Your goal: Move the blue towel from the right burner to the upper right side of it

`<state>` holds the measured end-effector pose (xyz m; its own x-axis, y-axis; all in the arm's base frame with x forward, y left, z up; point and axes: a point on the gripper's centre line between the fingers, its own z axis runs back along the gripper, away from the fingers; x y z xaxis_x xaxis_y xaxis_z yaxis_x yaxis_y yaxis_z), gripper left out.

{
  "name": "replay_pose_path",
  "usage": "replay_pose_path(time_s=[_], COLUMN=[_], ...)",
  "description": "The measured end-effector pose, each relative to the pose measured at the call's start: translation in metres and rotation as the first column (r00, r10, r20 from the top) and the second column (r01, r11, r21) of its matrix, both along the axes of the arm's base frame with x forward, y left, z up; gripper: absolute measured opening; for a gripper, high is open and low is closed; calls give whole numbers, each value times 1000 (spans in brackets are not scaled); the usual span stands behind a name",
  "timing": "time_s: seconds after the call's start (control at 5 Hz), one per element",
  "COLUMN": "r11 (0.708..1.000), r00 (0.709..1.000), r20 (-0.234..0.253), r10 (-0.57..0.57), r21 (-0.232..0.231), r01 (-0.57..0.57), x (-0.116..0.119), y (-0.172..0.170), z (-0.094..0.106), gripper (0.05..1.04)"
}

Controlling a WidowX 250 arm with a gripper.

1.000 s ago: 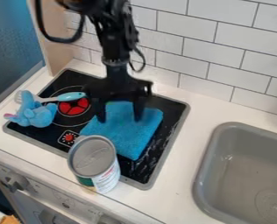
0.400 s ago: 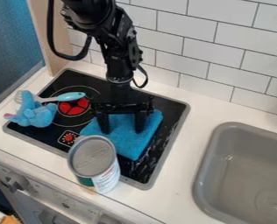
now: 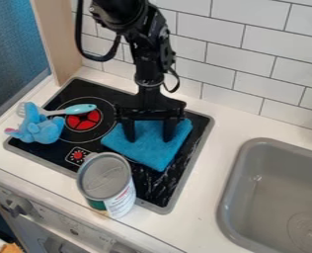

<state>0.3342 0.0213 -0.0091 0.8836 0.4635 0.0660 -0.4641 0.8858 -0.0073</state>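
from my station, going left to right, i first see the blue plush toy (image 3: 41, 129) at the left edge of the stovetop (image 3: 79, 90), up against the spatula (image 3: 81, 109), whose blue handle reaches over the red burner (image 3: 83, 120). in front of those, lower left, is a control knob (image 3: 18, 205) on the white front panel.

next comes the can (image 3: 106, 179), upright at the front edge of the stovetop, near the left corner of my towel; it hides part of the black surface behind it from me.

the blue towel (image 3: 150, 156) lies flat on the right half of the stovetop, towards the back, its upper right corner near the grey rim. my gripper (image 3: 149, 140) is over it, pointing down, its two fingers spread apart with their ends at the cloth.

behind is the tiled wall (image 3: 251, 64); farther right, past a strip of white counter (image 3: 214, 148), is the grey sink (image 3: 277, 183).
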Motion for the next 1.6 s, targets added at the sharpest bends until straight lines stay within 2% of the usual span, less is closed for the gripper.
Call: replay_pose_path(time_s=[0.4,0.6,0.8,1.4,1.6], r11=[998,996,994,989,989], r00=[998,997,996,991,991], r20=[-5,-25,-24,-16,14], r10=[-61,-73,-91,-135,-134], r21=[-16,-46,-55,-65,-66], r01=[61,72,90,134,135], x=[32,46,53,58,61], y=[-22,-30,-40,-55,-55], z=[1,1,3,7,17], gripper=[1001,1001,999,999,999])
